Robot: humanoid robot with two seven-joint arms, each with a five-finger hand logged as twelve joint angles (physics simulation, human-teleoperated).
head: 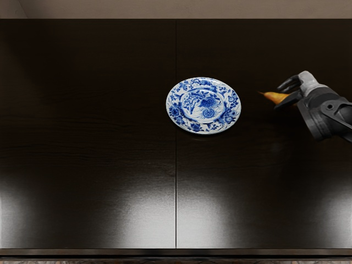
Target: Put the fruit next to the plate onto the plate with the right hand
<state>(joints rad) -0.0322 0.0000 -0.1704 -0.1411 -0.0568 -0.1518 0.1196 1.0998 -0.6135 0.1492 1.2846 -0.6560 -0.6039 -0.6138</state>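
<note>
Head view: the blue-and-white plate (203,104) sits mid-surface (88,165), a little toward the far side, nothing on it. To its right, near the rim but not touching, the orange fruit (273,97) pokes leftward out of the right hand (305,92). The dark fingers (289,84) curl above and below, gripping the fruit's right end.

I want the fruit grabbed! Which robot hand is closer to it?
Right. The right robot hand is at the fruit, on the side away from the plate. The left robot hand isn't in view.
</note>
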